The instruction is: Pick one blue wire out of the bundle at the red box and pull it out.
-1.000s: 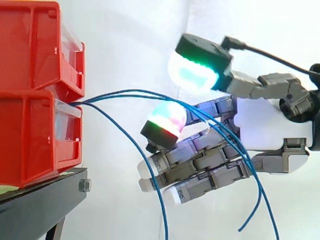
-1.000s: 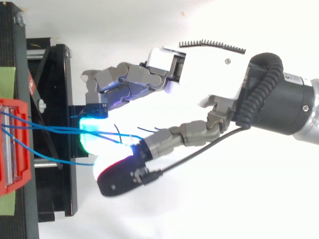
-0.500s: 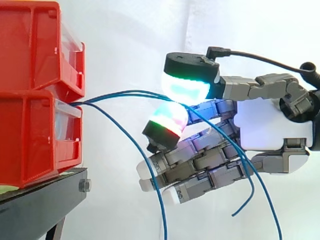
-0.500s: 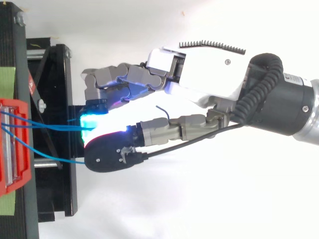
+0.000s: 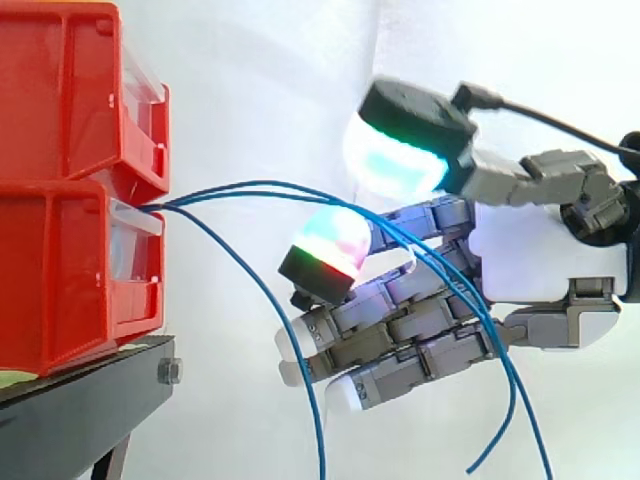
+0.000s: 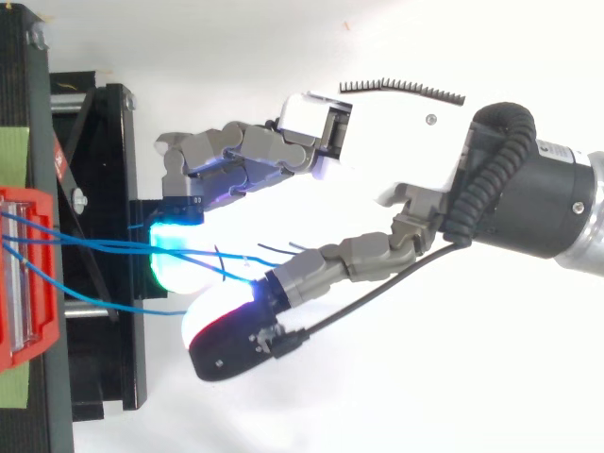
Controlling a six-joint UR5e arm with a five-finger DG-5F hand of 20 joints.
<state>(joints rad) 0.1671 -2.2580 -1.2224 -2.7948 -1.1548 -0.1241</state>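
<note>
Over at nine o'clock, thin blue wires (image 5: 240,186) leave the stacked red plastic bins (image 5: 60,260) and pass untouched through the spread robot hand (image 5: 540,260), between thumb and fingers (image 5: 400,325).

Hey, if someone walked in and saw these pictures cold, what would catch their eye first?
The robot hand with its brightly glowing pads stands out at the right of the side view, its green-lit thumb pad held apart from the red-and-green finger pad below it. Thin blue wires arc out of the stacked red plastic bins at the left and drape across the robot hand's fingers, their ends hanging loose.
</note>
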